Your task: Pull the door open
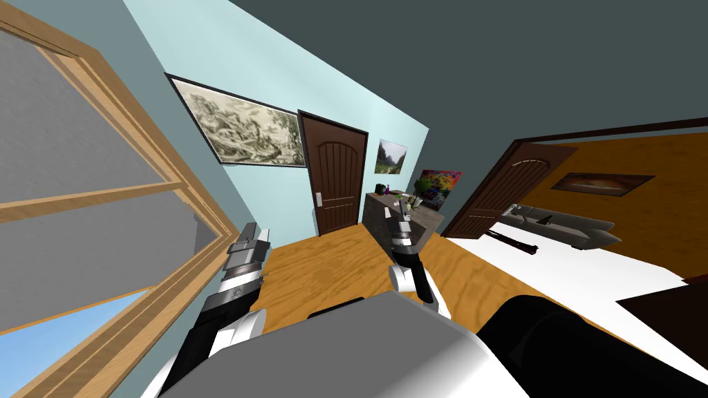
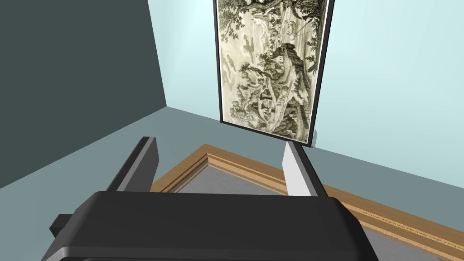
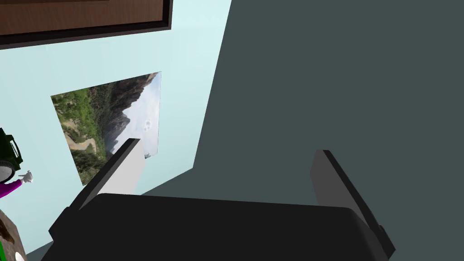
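The left gripper [image 2: 222, 167] has its two fingers spread apart with nothing between them. In the head view it is raised beside the wooden window frame [image 1: 142, 121] on my left. The right gripper [image 3: 229, 174] is likewise spread and holds nothing. It is raised ahead of me over the wood floor [image 1: 325, 262], in line with a dark cabinet [image 1: 384, 224] cluttered with small things.

The door [image 1: 337, 176], dark brown with an arched panel, stands shut in the pale blue far wall, well apart from both grippers. A light handle plate [image 1: 318, 200] sits at its left edge in the head view. A second brown door [image 1: 501, 186] stands open to the right.
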`<state>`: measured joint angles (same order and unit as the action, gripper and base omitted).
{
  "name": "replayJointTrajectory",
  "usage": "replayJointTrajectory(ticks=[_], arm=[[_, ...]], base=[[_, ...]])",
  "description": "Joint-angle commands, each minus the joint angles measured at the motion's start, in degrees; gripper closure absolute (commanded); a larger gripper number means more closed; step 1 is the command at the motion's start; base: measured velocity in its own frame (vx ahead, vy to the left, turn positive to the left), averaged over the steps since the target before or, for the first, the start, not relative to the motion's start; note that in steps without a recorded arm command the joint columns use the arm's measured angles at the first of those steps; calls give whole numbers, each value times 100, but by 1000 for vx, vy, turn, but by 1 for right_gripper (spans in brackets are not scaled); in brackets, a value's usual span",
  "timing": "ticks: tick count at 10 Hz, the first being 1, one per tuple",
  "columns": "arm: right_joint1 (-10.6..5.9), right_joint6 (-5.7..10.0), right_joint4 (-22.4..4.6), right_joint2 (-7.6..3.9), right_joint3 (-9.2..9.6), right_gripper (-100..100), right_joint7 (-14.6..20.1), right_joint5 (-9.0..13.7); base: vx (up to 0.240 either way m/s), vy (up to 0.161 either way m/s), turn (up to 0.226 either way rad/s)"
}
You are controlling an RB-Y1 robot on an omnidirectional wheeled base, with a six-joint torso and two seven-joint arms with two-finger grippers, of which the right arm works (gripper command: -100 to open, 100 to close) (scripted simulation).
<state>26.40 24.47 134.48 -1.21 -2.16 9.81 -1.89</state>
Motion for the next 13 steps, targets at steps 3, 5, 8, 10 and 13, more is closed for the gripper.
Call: replayJointTrajectory(ticks=[3, 5, 8, 10, 13], arm=[[-226, 8, -406, -87, -54, -100, -338, -154], [-372, 14, -671, -131, -89, -100, -558, -254], [-608, 22, -1095, -192, -145, -100, -911, -415], [-743, 27, -1339, -222, -178, -100, -1113, -507], [-966, 35, -1740, -262, -231, -100, -1447, -660]], base=[[84, 40, 8], [139, 69, 11], [113, 61, 10], [83, 59, 7], [80, 48, 9]])
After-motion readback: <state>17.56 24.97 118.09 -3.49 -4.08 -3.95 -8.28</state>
